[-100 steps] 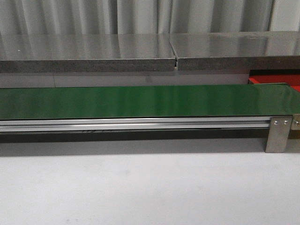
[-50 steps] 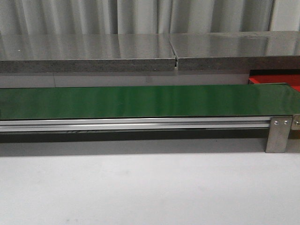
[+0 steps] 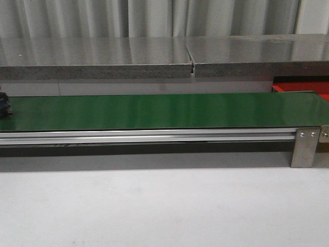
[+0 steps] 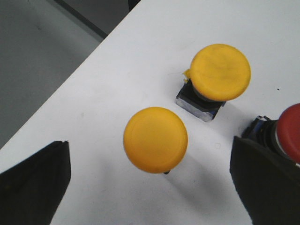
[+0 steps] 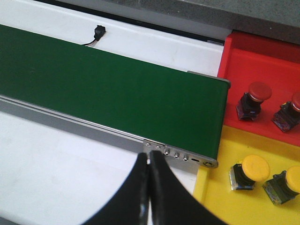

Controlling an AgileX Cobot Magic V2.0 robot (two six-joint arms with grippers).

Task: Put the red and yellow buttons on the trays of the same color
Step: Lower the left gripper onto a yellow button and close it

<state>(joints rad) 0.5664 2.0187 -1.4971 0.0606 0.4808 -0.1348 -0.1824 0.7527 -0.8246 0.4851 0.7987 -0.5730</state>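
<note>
While the green belt (image 3: 154,110) lies long, flat and smooth across the front view, with a soft shine, a small dark thing (image 3: 4,104) sits at its far left end, cut by the picture's edge; I cannot tell what it is. Under the belt runs a ribbed aluminium rail (image 3: 149,137) with a plain metal bracket (image 3: 304,147). Behind stands a speckled grey slab (image 3: 97,59).

From the right wrist, the right gripper (image 5: 149,187) has its two curved black fingers pressed together with nothing between them. Beyond the belt end is a glossy red tray (image 5: 267,70) with low walls, and in it stand two red buttons (image 5: 253,99) (image 5: 289,111), round domed caps over dark square bodies. Beside it a yellow tray (image 5: 220,197) holds two yellow buttons (image 5: 248,172) (image 5: 287,183).

From the left wrist, the left gripper (image 4: 150,187) is spread wide, its matte black fingers (image 4: 35,183) far apart, holding nothing. On the white matte table (image 4: 140,61) stand two yellow-capped buttons (image 4: 155,139) (image 4: 219,72), and a red one (image 4: 289,132) touches the picture's edge.
</note>
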